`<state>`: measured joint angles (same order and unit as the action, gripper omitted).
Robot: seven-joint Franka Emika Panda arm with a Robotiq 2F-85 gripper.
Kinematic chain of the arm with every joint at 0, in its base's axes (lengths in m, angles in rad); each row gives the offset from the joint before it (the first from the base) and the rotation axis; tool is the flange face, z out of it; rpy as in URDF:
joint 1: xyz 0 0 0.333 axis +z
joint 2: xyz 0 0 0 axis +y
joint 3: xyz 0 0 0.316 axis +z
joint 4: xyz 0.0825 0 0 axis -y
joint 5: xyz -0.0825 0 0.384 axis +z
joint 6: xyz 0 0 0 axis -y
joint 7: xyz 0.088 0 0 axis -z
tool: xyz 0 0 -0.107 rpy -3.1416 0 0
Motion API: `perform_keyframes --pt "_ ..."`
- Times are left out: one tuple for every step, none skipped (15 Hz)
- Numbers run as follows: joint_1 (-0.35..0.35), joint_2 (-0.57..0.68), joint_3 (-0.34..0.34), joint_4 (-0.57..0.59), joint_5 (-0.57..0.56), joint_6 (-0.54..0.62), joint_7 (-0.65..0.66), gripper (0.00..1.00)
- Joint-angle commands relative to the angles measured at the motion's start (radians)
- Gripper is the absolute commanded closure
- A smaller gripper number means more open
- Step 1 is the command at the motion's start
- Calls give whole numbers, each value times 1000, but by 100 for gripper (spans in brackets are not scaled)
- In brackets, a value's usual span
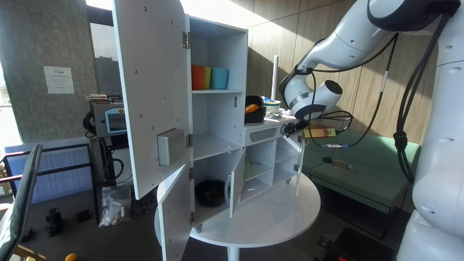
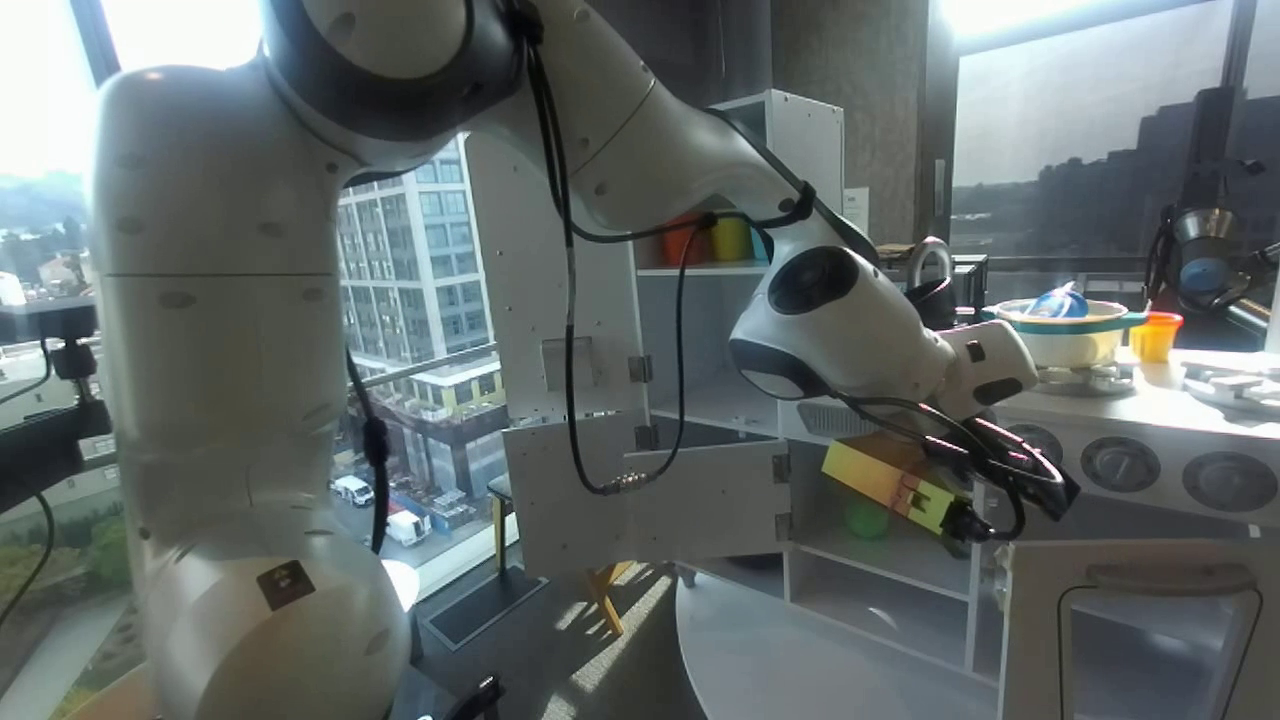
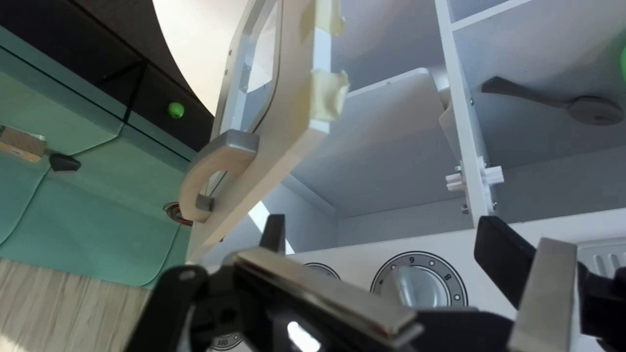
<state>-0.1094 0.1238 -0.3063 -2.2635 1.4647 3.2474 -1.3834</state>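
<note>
In the wrist view my gripper [image 3: 386, 244] stands open, its dark fingertips wide apart with nothing gripped. Between and beyond them shows a silver round knob [image 3: 423, 286] with a grey numbered dial, on the white front panel of a toy kitchen. Part of a second dial [image 3: 323, 269] shows to its left, mostly hidden by the gripper. An exterior view has the gripper [image 1: 290, 129] close by the knob panel; whether it touches cannot be told. Below the panel an open white door [image 3: 274, 161] with a curved handle [image 3: 215, 168] swings out from the cupboard.
A grey spoon [image 3: 594, 110] lies in the neighbouring compartment. On the countertop are a black pan [image 1: 255, 115] and a white pot [image 2: 1065, 335]. Tall cabinet doors [image 1: 156, 90] hang open beside shelves with coloured cups [image 1: 219, 78]. A green bench [image 1: 359, 177] stands behind the gripper.
</note>
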Motion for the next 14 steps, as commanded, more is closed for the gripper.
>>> perform_keyframes --pt "17 22 29 16 45 36 -50 0" --pt "17 35 34 22 52 35 -57 0" --pt "17 50 37 28 56 37 -55 0" --pt "15 65 38 38 59 38 -57 0" --pt "14 79 38 43 58 38 -50 0" --pt "11 99 36 53 59 41 -44 0" --pt "8 114 33 59 59 44 -42 0" --pt "5 127 31 67 59 47 -40 0" --pt "1 140 29 75 58 50 -37 0" --pt "-4 149 25 81 56 53 -33 0" --pt "-9 158 21 87 55 57 -28 0" --pt "-15 161 17 93 54 62 -27 0" --pt "-22 167 14 97 54 69 -26 0" --pt "-30 170 10 98 52 70 -30 0"
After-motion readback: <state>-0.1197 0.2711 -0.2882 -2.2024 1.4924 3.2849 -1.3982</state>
